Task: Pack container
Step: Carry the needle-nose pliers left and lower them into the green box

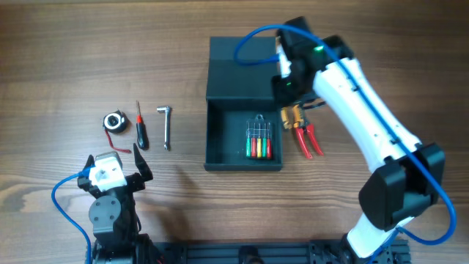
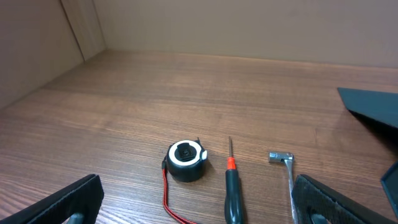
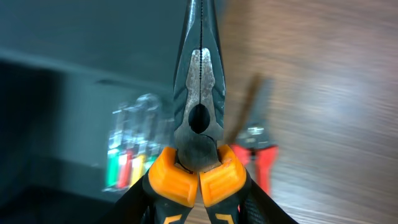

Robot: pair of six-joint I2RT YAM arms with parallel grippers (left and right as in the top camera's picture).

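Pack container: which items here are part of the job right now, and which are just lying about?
In the job: container; coloured screwdriver set inside it; orange-handled pliers gripped in the right fingers.
Lying about, probably awaiting packing: red pliers; tape measure; black screwdriver; L-shaped wrench.

One container [image 1: 238, 70], one pack of small screwdrivers [image 1: 259, 141], one round tape measure [image 1: 114, 122], one red-and-black screwdriver [image 1: 139, 130], one L-shaped wrench [image 1: 166, 126] — and two pairs of pliers: an orange-handled pair [image 3: 199, 134], a red-handled pair [image 1: 303, 134].
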